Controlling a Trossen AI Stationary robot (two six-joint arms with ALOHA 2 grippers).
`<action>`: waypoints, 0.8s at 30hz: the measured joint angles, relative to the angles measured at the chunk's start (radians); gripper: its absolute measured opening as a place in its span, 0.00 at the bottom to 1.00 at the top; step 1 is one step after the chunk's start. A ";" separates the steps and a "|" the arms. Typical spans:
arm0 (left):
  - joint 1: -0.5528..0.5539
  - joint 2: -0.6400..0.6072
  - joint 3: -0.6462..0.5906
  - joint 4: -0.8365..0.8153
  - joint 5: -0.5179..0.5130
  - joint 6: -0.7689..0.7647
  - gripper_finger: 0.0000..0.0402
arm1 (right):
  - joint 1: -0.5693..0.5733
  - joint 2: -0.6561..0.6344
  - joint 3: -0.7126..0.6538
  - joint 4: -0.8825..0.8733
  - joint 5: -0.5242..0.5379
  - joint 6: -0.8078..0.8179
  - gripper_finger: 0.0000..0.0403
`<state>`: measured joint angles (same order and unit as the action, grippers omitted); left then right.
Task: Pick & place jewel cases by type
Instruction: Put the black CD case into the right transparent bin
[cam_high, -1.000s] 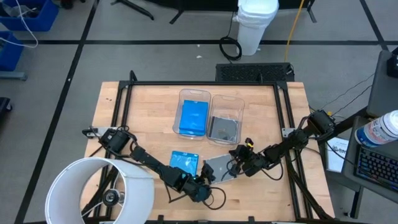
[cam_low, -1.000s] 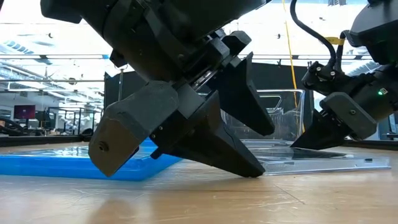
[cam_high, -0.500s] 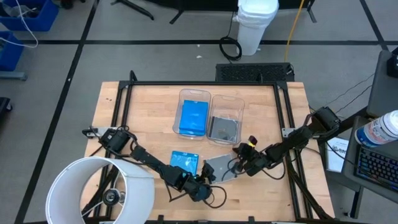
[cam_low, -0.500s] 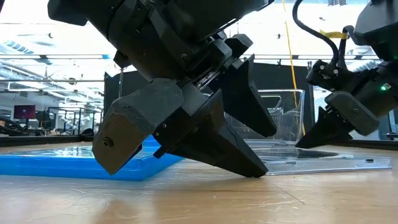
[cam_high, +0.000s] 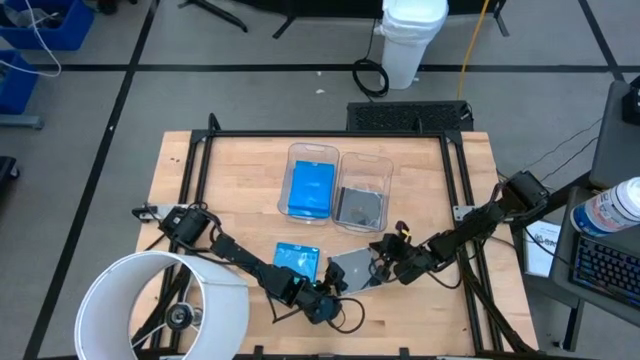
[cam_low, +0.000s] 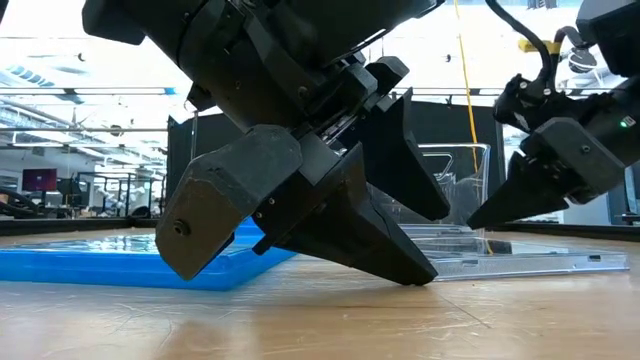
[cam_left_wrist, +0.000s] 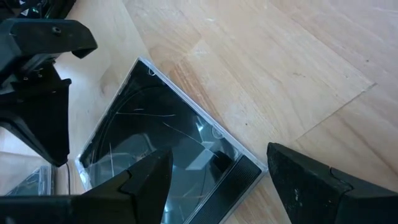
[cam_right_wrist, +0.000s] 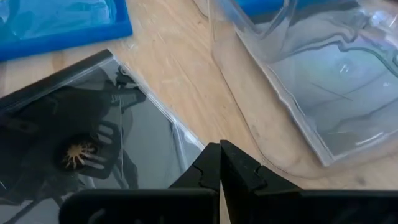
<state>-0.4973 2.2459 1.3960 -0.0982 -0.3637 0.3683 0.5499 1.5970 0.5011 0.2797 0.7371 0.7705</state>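
Note:
A dark grey jewel case (cam_high: 352, 270) lies flat near the table's front edge, with a blue jewel case (cam_high: 297, 260) flat beside it to the left. My left gripper (cam_left_wrist: 219, 154) is open, its fingers on either side of the dark case's near corner (cam_left_wrist: 249, 167). In the low view its lower fingertip (cam_low: 420, 275) reaches down to the table. My right gripper (cam_right_wrist: 219, 148) is shut, its tips over the dark case's right edge. Another blue case (cam_high: 310, 188) and another dark case (cam_high: 360, 207) lie in two clear bins farther back. My left gripper slants down from the table's near left side. One finger (cam_left_wrist: 143, 183) is over the dark case's top and the other (cam_left_wrist: 311, 183) is over the bare wood beside it; I cannot tell whether either touches the case. My right gripper's shut tips (cam_low: 472, 224) point down at a slant from the right, just over the case's edge (cam_right_wrist: 186, 140); I cannot tell whether they touch it.
The two clear bins (cam_high: 312, 152) (cam_high: 368, 160) stand side by side at the table's middle, toward the far edge. A black frame (cam_high: 320, 134) runs around the tabletop. A white round shade (cam_high: 130, 290) overhangs the near left corner. Bare wood lies to the right of the bins.
My right gripper, still shut, has risen slightly from the dark case in the low view. The cases lie where they were.

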 joint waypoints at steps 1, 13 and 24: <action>0.000 0.000 0.000 0.000 0.000 0.000 0.67 | 0.000 0.000 0.000 -0.001 -0.002 0.001 0.00; 0.003 0.000 0.000 0.001 0.000 0.002 0.67 | -0.014 0.059 0.001 0.050 -0.033 0.006 0.00; -0.004 0.001 0.001 -0.014 -0.038 0.060 0.67 | -0.034 0.085 0.003 0.064 -0.064 0.039 0.00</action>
<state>-0.5017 2.2467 1.3970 -0.1118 -0.4018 0.4280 0.5163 1.6821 0.5037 0.3436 0.6730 0.8093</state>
